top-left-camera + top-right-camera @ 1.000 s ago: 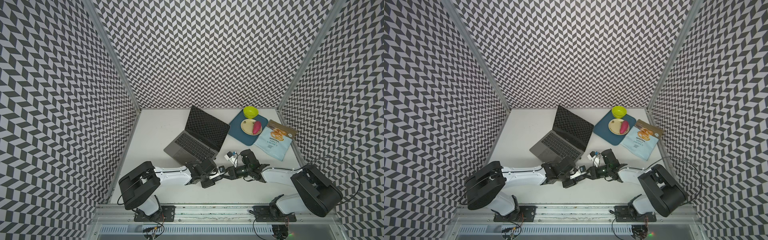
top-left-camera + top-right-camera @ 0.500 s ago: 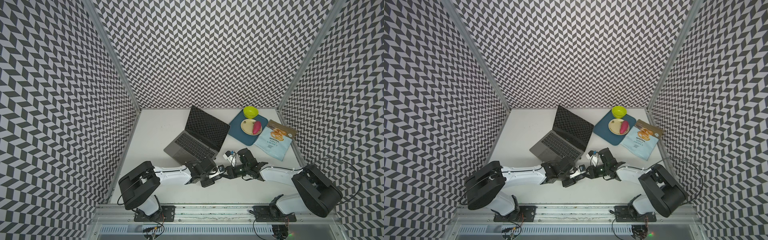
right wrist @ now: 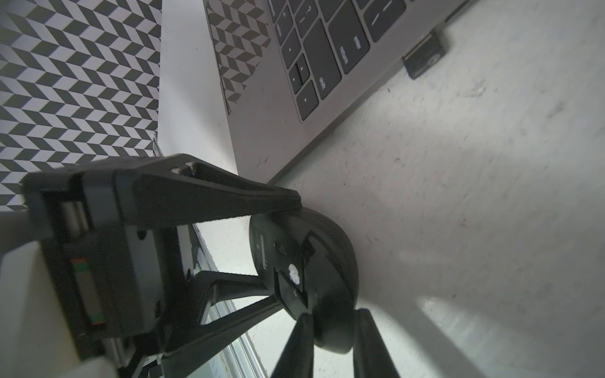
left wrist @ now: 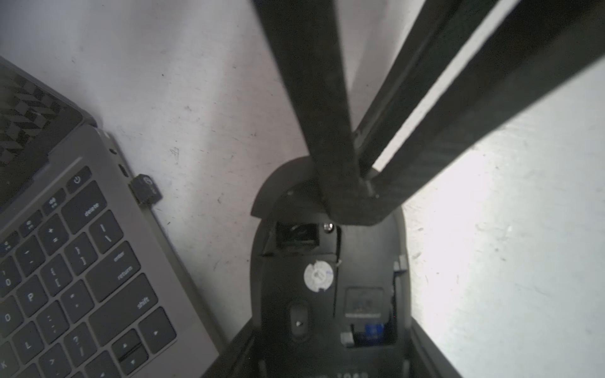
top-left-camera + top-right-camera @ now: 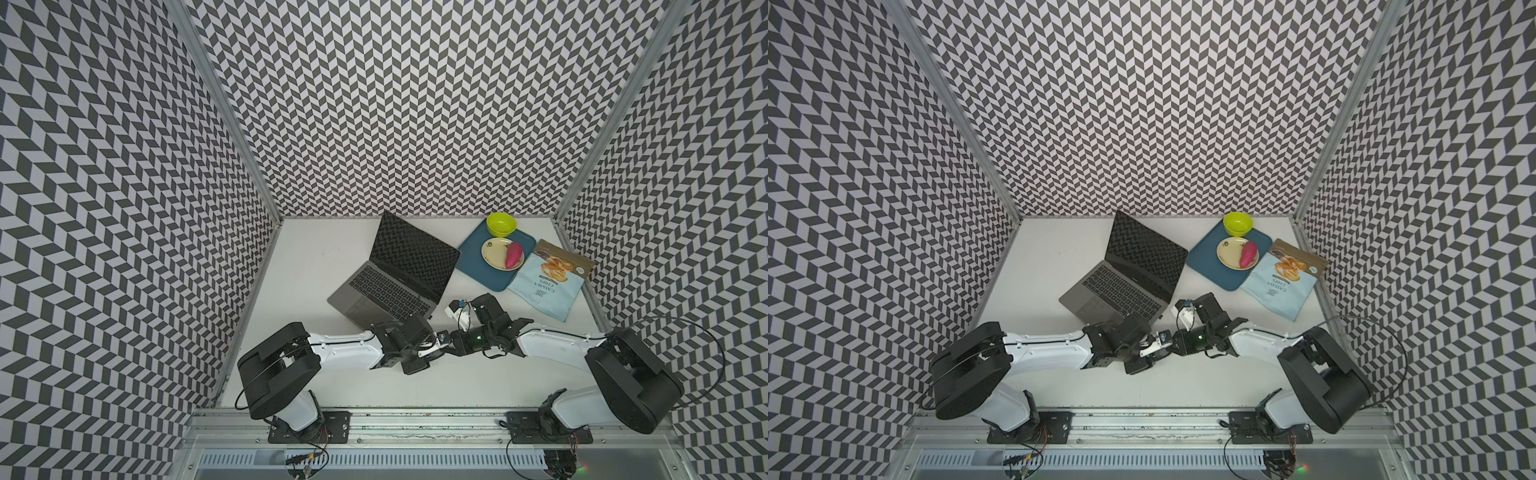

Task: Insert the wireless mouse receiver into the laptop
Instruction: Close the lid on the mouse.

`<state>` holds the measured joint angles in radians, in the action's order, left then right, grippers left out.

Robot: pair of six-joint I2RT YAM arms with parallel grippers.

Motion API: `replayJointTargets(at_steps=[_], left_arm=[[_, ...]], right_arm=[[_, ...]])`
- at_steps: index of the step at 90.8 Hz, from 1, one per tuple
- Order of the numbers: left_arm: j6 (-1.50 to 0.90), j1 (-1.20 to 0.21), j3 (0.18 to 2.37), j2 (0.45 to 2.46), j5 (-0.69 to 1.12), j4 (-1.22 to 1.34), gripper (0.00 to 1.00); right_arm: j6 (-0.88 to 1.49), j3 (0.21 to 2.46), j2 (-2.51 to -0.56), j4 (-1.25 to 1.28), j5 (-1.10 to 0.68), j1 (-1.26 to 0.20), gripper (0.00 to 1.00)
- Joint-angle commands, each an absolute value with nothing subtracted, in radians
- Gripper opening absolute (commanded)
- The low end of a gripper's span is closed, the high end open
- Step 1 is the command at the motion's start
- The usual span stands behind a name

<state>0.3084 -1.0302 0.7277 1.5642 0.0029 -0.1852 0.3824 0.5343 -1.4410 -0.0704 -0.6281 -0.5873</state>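
Receiver: apparently still in the slot in the mouse's underside; a small black adapter juts from the laptop [image 4: 82,153] side edge
Left gripper [image 3: 281,243]: clamped across the upturned mouse [image 4: 327,294]
Right gripper [image 4: 357,196]: narrow, pinching the mouse's end
Advice: steady the mouse, avoid knocking the adapter, lower gently to the table [image 4: 229,98]

Beside the laptop [image 4: 82,229], cut off at the left wrist view's edge, the right gripper's [image 4: 360,203] blurred fingers [image 4: 320,114] hide one end of the mouse [image 4: 327,288]. In both top views the wireless mouse receiver [image 4: 145,193] is too small to see.
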Motion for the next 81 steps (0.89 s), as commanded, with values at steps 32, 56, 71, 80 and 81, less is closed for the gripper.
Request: replayJointTargets(at_steps=[32, 56, 71, 80, 81], left_arm=[[0.325, -1.049, 0.724, 1.586, 0.022, -0.174, 0.48], [0.322, -1.048, 0.727, 1.589, 0.015, -0.176, 0.48], [0.321, -1.048, 0.728, 1.590, 0.013, -0.176, 0.48], [0.320, -1.048, 0.728, 1.590, 0.012, -0.175, 0.48], [0.319, -1.048, 0.729, 1.589, 0.012, -0.176, 0.48]], right_arm=[[0.368, 0.555, -1.428, -0.067, -0.576, -0.630, 0.29], [0.399, 0.546, -1.342, -0.079, -0.554, -0.630, 0.40], [0.411, 0.530, -1.283, -0.113, -0.485, -0.629, 0.44], [0.416, 0.517, -1.292, -0.087, -0.536, -0.629, 0.37], [0.417, 0.515, -1.294, -0.083, -0.543, -0.629, 0.36]])
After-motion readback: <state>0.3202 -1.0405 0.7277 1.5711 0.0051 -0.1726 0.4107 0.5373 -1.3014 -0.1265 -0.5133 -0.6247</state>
